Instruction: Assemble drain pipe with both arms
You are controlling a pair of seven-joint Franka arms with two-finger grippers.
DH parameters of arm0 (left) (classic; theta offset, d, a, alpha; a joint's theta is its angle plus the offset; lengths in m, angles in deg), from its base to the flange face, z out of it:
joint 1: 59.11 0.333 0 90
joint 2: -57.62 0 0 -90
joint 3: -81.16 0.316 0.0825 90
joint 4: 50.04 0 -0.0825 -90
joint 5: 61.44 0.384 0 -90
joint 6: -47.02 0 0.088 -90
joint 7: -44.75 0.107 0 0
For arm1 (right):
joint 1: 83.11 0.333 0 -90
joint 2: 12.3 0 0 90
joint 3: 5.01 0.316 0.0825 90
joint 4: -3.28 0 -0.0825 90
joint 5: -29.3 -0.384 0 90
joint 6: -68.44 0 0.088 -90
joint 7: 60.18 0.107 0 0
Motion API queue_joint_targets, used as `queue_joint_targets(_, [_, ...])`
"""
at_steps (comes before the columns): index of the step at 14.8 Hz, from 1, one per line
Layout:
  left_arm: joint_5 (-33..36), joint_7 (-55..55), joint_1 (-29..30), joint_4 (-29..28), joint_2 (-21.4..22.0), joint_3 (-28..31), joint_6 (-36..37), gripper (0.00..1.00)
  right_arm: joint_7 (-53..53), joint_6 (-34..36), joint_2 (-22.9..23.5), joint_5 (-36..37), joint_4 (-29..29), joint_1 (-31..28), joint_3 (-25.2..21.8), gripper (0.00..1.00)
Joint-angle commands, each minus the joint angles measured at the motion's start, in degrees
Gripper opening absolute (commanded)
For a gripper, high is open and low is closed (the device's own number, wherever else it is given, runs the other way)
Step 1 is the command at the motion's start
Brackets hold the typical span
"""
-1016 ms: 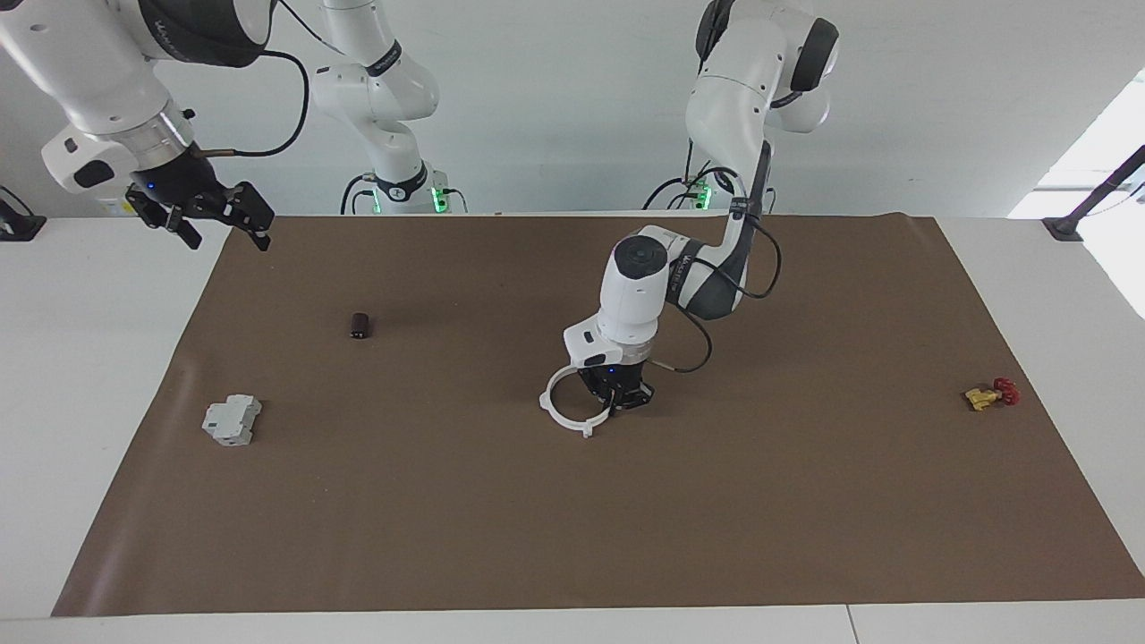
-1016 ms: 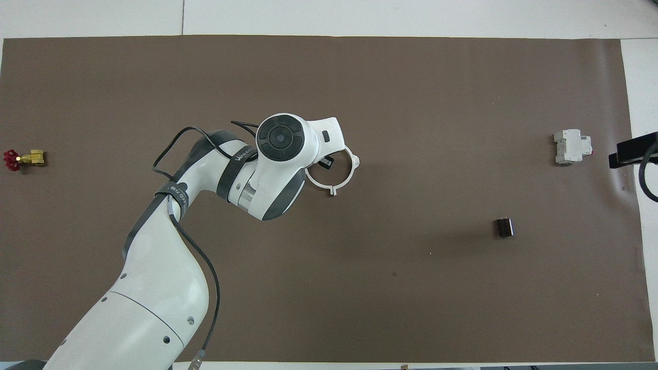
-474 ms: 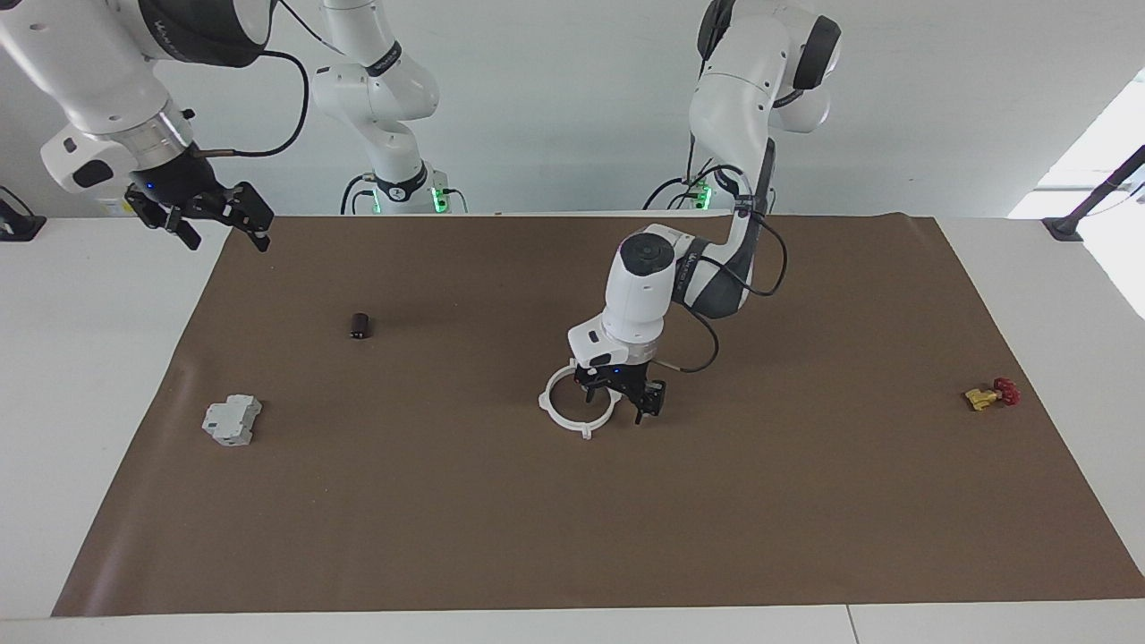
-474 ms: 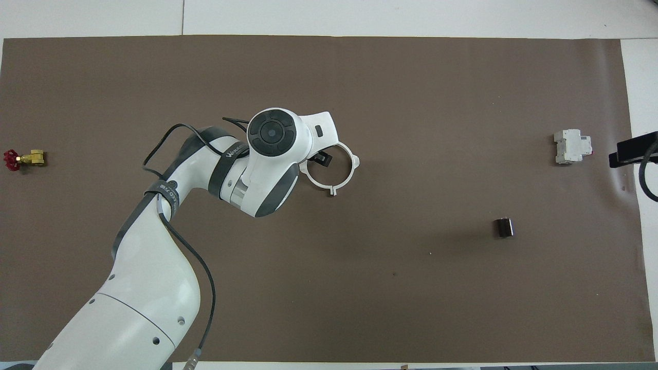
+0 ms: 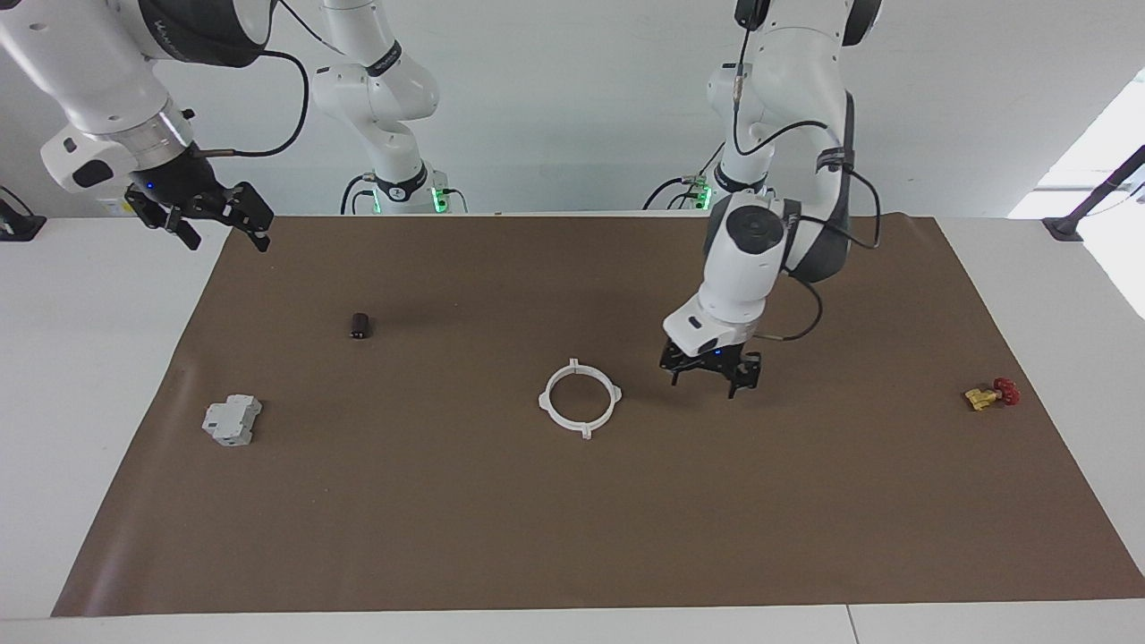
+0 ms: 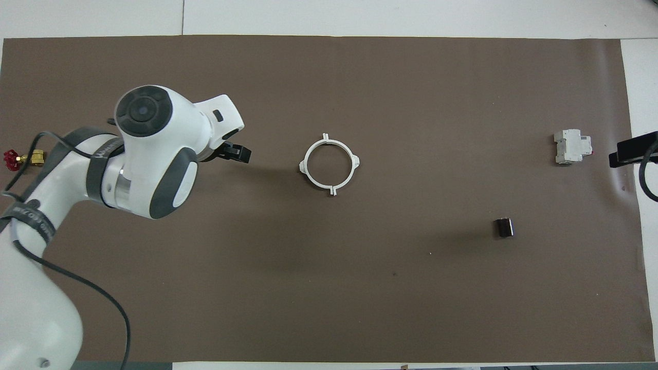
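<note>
The ring [image 5: 580, 398] lies closed and flat at mid-table, judged assembled. Left end effector [image 5: 711, 376] hangs empty beside it, fingers apart, clear of the work. Right end effector [image 5: 207, 215], also apart, waits over the table's edge.

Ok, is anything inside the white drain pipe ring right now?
Nothing but bare brown mat shows inside the drain pipe. No gripper covers it: the left gripper, open, hangs beside it over the mat.
</note>
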State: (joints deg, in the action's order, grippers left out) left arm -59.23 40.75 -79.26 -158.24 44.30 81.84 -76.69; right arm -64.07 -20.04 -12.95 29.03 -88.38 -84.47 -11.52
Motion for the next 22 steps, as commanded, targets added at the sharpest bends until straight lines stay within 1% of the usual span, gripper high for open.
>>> queue_joint_targets(1, [-0.6,-0.3,7.2,-3.3,5.1,-0.4,5.6,1.00,-1.2,-0.7,0.3,-0.5,0.3,-0.6,0.2,1.00])
queue_joint_targets(3, [-0.6,0.6,12.8,-3.3,6.9,-0.6,8.6,1.00,-1.2,-0.6,0.3,-0.5,0.3,-0.6,0.3,1.00])
queue_joint_targets(4, [-0.6,0.8,14.8,-3.3,7.9,-0.6,8.9,1.00,-1.2,-0.7,0.3,-0.5,0.4,-0.6,0.3,1.00])
queue_joint_targets(7, [-1.1,0.8,18.6,-2.6,11.3,-0.5,9.9,1.00,-1.3,-0.6,0.3,-0.5,0.4,-0.6,0.3,1.00])
queue_joint_targets(10, [-3.0,0.9,21.2,0.7,13.3,-0.1,13.7,1.00,-1.2,-0.7,0.2,-0.5,0.4,-0.5,0.4,1.00])
queue_joint_targets(17, [-3.4,3.6,22.4,13.7,12.9,0.1,24.6,1.00,-1.2,-0.2,0.4,-0.4,1.8,-0.3,0.4,1.00])
queue_joint_targets(19, [-3.4,4.0,22.4,17.7,12.6,0.1,29.5,1.00,-1.3,-0.1,0.4,-0.4,1.8,-0.4,0.4,1.00])
queue_joint_targets(22, [-3.1,4.4,22.3,20.6,12.5,0.1,34.6,1.00,-1.3,0.0,0.4,-0.5,1.8,-0.6,0.4,1.00])
